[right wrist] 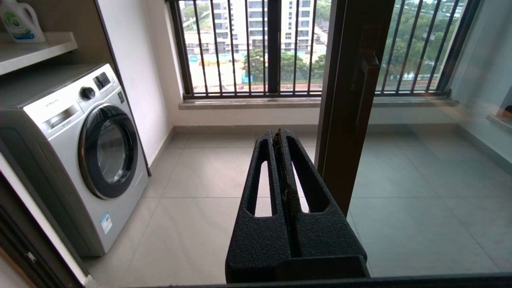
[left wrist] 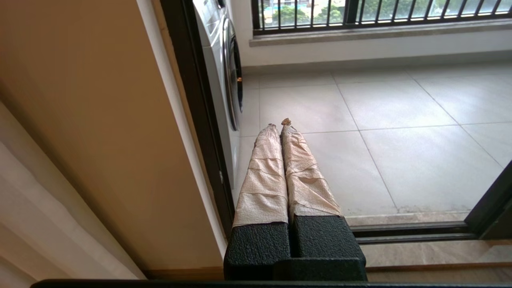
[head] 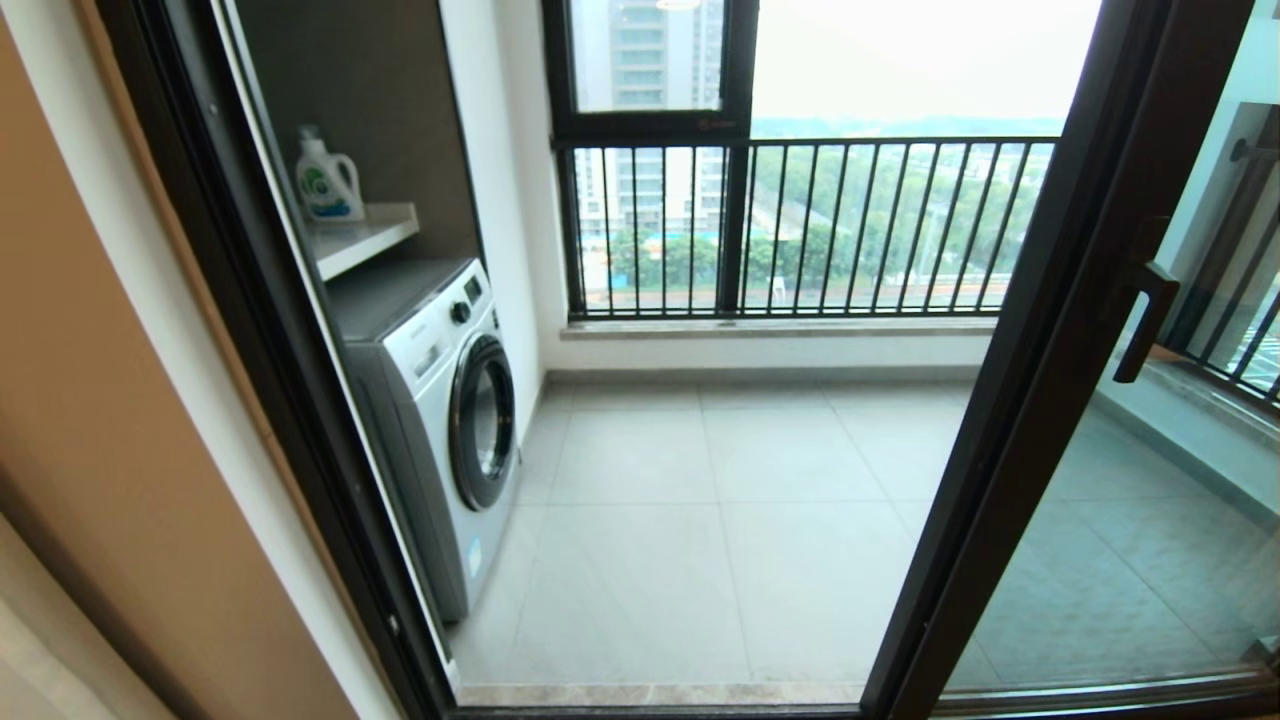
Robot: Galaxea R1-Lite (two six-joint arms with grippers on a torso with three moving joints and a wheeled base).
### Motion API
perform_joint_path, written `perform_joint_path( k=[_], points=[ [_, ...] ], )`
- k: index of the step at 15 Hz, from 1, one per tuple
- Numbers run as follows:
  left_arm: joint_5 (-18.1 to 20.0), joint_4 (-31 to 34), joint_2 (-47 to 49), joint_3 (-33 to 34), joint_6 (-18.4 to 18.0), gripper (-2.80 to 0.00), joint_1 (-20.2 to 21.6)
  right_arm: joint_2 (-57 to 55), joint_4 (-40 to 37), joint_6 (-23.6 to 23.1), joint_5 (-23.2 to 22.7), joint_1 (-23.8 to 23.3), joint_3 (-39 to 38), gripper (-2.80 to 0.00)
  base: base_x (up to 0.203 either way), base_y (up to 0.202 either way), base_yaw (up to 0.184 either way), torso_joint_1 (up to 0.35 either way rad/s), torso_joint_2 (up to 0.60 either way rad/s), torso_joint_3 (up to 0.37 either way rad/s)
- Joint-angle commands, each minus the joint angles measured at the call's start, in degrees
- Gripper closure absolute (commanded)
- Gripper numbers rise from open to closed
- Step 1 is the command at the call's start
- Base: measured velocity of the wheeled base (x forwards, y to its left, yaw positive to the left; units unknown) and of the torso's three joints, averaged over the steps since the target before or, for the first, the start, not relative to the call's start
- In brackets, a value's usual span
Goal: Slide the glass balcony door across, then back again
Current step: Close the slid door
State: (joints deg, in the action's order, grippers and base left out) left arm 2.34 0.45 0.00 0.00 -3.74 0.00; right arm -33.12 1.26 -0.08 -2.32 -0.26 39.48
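Observation:
The glass balcony door (head: 1040, 330) stands slid to the right, its dark brown frame edge slanting through the head view. Its dark bar handle (head: 1142, 322) sits on the near side of that frame. The doorway to its left is open onto the balcony. In the right wrist view the door frame (right wrist: 352, 100) rises just beside my right gripper (right wrist: 278, 134), which is shut, empty and apart from the frame. My left gripper (left wrist: 279, 125), with tape-wrapped fingers, is shut and empty, low by the left door jamb (left wrist: 200, 120). Neither gripper shows in the head view.
A white washing machine (head: 445, 420) stands on the balcony's left side, with a detergent bottle (head: 326, 180) on the shelf above. A black-framed window with railing bars (head: 800, 225) closes the far side. The floor track (left wrist: 412, 232) runs along the threshold.

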Motion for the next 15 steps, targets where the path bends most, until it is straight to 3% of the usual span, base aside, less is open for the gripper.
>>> perform_joint_path(
  k=[1, 9, 15],
  points=[
    [0.03, 0.06, 0.09, 0.09, -0.04, 0.0, 0.0, -7.94, 0.1, -0.09, 0.06, -0.01, 4.44, 0.0, 0.0, 0.0, 0.0, 0.0, 0.0, 0.0],
    [0.03, -0.01, 0.09, 0.09, 0.05, 0.0, 0.0, -23.34, 1.04, 0.08, 0.24, -1.26, 18.62, 0.0, 0.0, 0.0, 0.0, 0.0, 0.0, 0.0],
    [0.03, -0.01, 0.09, 0.09, 0.05, 0.0, 0.0, -30.59, 4.03, 0.14, 0.58, -21.0, 19.46, 0.0, 0.0, 0.0, 0.0, 0.0, 0.0, 0.0]
  ],
)
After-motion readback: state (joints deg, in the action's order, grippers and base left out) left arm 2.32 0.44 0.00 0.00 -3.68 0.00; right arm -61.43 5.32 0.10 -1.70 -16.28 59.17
